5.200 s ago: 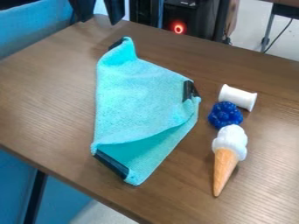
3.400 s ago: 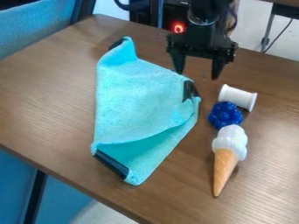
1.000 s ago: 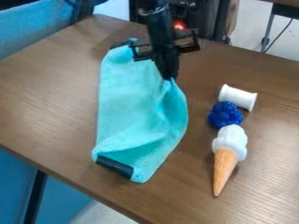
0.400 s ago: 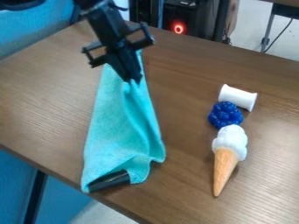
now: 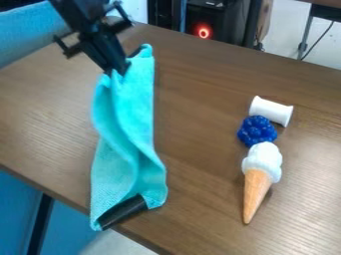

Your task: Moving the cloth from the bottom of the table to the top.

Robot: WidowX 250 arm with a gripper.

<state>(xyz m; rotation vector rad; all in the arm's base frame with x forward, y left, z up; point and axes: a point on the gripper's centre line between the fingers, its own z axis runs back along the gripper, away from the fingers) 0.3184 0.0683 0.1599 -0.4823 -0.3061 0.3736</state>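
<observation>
The black gripper (image 5: 117,70) is at the upper left of the table, angled down to the right and shut on the turquoise cloth (image 5: 133,109). The pinched part is bunched up and raised at the cloth's upper left edge. From there the cloth hangs in long folds toward the near left table edge, its lower end with a black strip (image 5: 122,211) lying at that edge. Another dark corner piece shows at its top, right of the gripper.
On the right half of the table (image 5: 200,199) stand in a row a white spool (image 5: 271,110), a blue berry-like toy (image 5: 256,130) and a toy ice cream cone (image 5: 258,179). A blue chair back (image 5: 33,30) borders the table's upper left.
Since the earlier frames, the gripper came in from the top, took hold of the cloth near its right corner and drew it to the upper left, folding it narrower. The toys stayed put.
</observation>
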